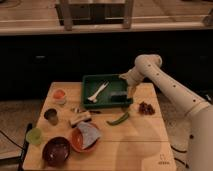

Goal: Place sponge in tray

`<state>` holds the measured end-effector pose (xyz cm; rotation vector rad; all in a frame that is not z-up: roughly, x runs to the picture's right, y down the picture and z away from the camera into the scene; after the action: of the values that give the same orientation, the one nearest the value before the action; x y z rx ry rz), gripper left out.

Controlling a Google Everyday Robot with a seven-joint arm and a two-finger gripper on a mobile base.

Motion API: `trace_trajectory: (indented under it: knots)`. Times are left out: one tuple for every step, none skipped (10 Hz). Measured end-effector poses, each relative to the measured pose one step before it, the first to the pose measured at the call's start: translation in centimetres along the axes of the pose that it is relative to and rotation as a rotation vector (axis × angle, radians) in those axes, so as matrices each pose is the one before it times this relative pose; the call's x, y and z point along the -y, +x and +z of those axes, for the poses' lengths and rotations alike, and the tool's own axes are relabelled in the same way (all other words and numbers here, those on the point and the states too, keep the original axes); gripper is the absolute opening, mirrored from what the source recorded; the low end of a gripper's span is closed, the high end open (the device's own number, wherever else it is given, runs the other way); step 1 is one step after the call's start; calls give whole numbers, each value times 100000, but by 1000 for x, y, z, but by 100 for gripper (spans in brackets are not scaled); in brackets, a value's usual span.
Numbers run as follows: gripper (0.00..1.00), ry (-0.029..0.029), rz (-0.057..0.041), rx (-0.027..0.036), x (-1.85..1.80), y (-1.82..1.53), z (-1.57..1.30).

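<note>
You get one camera. It looks down on the whole table [130, 146] from the front, a bit far back, facing the dark counter [60, 55]. The gripper [131, 90] sits over the tray [84, 93], at its right edge.

Site: robot test area with kitchen-style staging, prob. a lab or office mock-up; view is dim, so not certain.

Evidence:
- Lone wooden table [125, 150] on speckled floor [12, 112], set w/ assorted tableware: green tray [86, 93], dark bowl [56, 150], orange bowl [79, 142], small green cup [34, 135], plus a green pod veg [119, 119].
- Long dark counter [60, 55] runs behind table; metal frame legs [65, 12] stand above it.
- White robot arm [167, 87] reaches in from right; its gripper [131, 90] is over tray's right rim.
</note>
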<state>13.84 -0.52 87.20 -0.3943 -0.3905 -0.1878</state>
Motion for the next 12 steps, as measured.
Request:
trace_trajectory:
  knots:
    - [80,-277,-250,450,-113,75,-117]
    - [80,-322,-140,275,-102,50,-12]
    - [80,-814,-229,473,-186,149,-18]
    - [80,-657,-532,490,-108,-6,31]
    - [80,-337,-606,495,6,-118,37]
    - [80,-673,-996,700,-26,-180,62]
    - [80,-546,-680,530,-80,-25,-6]
    - [80,-4,93,6,-41,49,0]
    - [80,-3,-11,-2,8,-10,6]
    - [80,-4,-97,43,47,-69,27]
    - [80,-15,13,7,-8,5,10]
    - [80,13,17,-7,0,9,-6]
